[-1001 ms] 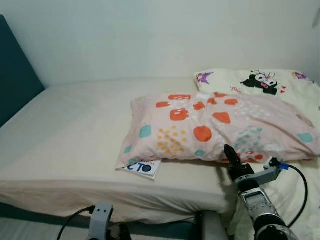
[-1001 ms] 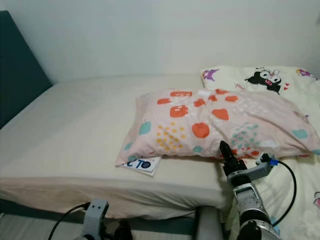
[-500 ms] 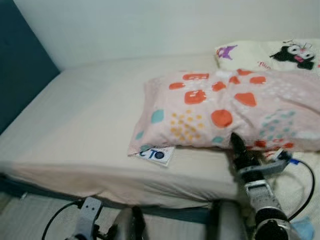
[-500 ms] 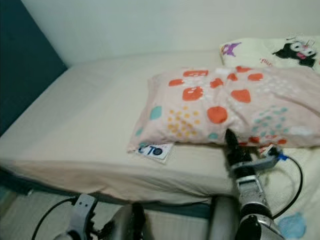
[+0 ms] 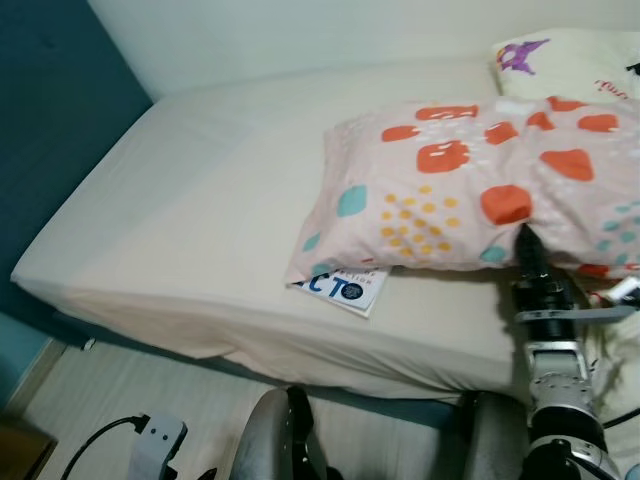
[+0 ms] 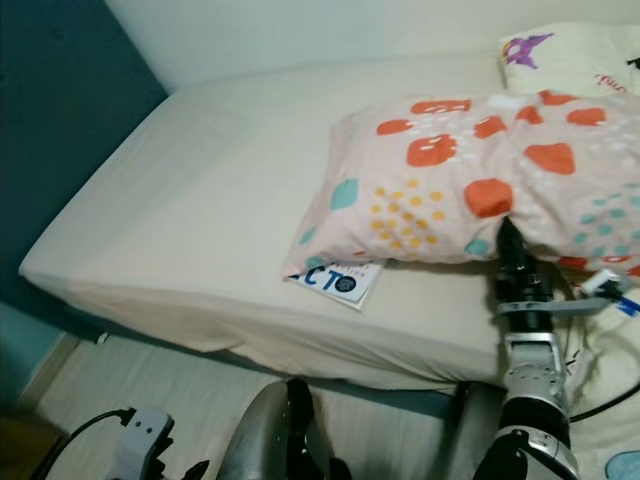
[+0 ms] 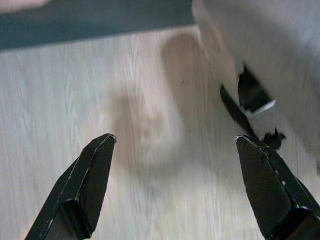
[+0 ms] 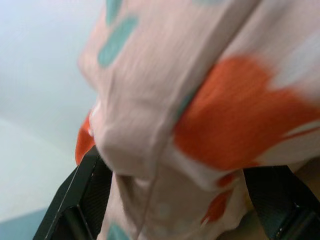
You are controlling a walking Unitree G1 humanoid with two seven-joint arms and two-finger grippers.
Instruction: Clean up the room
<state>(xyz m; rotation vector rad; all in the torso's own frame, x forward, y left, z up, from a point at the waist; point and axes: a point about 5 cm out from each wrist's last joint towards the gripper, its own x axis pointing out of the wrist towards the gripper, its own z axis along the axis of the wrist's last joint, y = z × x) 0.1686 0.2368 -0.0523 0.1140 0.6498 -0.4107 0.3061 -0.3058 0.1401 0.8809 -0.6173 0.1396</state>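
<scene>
Right gripper at the pillow's near edge — a thin pinch may slip.

Your right gripper has the pillow fabric bunched between its spread fingers; whether it is clamped, you cannot tell. Pull now and the cover may slide free, or drag the booklet just left of the fingers off the bed. Your left gripper hangs open over the floor.

A home bedroom: sheeted bed, patterned pillow, wood floor.

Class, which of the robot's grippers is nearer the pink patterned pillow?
The right gripper: its fingers straddle the pink patterned pillow at its near edge. The left gripper hangs low over the wooden floor.
</scene>
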